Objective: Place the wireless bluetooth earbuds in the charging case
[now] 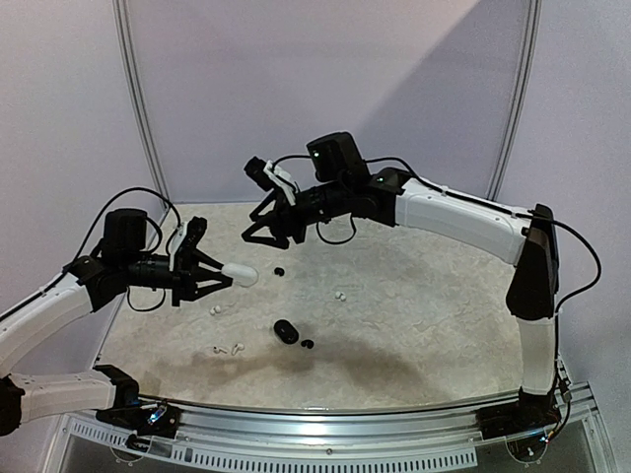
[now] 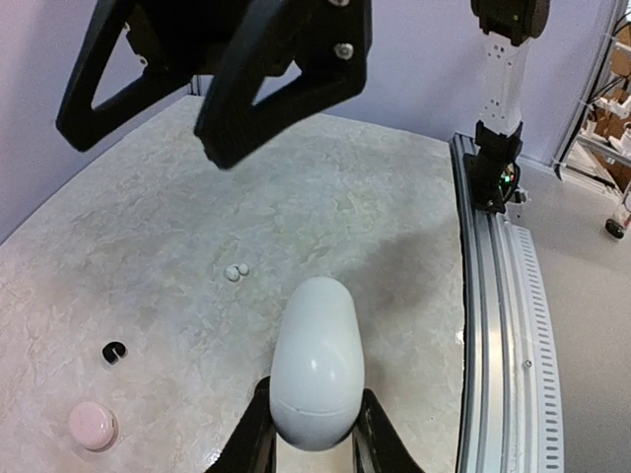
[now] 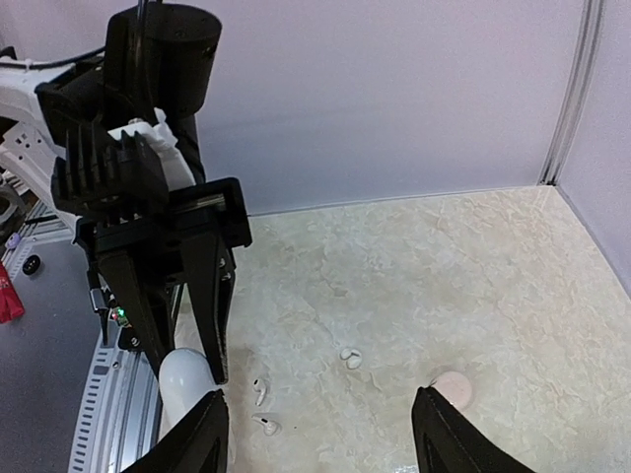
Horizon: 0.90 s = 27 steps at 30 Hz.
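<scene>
Lying loose on the counter (image 1: 444, 325), the earbuds (image 1: 340, 295) are tiny beans. Two are glossy black: one black bud (image 1: 307, 345) at 4 o'clock beside the black case (image 1: 286, 331), the other at its 12. Four or five are pale, too small to count surely. With the pink case (image 2: 93, 426) and white case (image 2: 317, 365) there are three cases. The left gripper (image 2: 314, 434) is clamped on the white case, and the right gripper (image 3: 325, 439) hangs open, empty.

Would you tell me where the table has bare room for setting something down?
The right half of the table is bare, from the white bud pair across to the right arm. The near left by the white case is crowded: the black case, a black bud and white stemmed buds.
</scene>
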### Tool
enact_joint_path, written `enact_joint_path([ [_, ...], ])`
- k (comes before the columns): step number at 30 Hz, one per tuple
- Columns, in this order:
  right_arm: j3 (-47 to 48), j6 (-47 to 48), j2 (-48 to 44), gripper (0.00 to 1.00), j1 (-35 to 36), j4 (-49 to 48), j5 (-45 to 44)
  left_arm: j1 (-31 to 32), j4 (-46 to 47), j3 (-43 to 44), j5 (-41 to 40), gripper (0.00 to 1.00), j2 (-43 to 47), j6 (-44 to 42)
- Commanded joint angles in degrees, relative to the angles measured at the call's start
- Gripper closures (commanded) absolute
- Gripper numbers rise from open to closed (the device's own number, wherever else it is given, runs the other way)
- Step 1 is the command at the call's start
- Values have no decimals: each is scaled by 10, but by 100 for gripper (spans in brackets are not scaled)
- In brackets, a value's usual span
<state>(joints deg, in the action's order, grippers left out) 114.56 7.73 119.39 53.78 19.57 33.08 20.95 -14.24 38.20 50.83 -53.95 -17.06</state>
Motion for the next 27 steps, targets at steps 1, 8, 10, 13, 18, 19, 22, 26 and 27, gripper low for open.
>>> enact_joint_path([
  [1, 2, -58, -45, 35, -32, -30, 23, 6, 48, -4, 14, 100, -5, 59],
  [8, -38, -103, -53, 21, -41, 4, 27, 2, 55, -4, 2, 100, -2, 70],
  [10, -50, -51, -55, 11, -18, 7, 46, 2, 56, -2, 0, 100, -2, 68],
  [13, -53, -13, -49, 8, 4, 12, 57, 2, 58, 2, 1, 100, -3, 65],
  [18, -50, -10, -27, 15, 18, 31, 55, 2, 60, 6, 3, 100, -4, 63],
  [19, -50, -9, -24, 18, 20, 30, 56, 3, 60, 6, 2, 100, -4, 63],
  [22, -50, -6, -15, 29, 27, 34, 51, 2, 64, 5, 4, 100, -3, 68],
  [26, -50, -13, -1, 37, 28, 37, 42, 3, 71, 3, 13, 100, -2, 61],
  [27, -50, -14, 1, 40, 28, 35, 41, 2, 67, 3, 18, 100, -1, 51],
])
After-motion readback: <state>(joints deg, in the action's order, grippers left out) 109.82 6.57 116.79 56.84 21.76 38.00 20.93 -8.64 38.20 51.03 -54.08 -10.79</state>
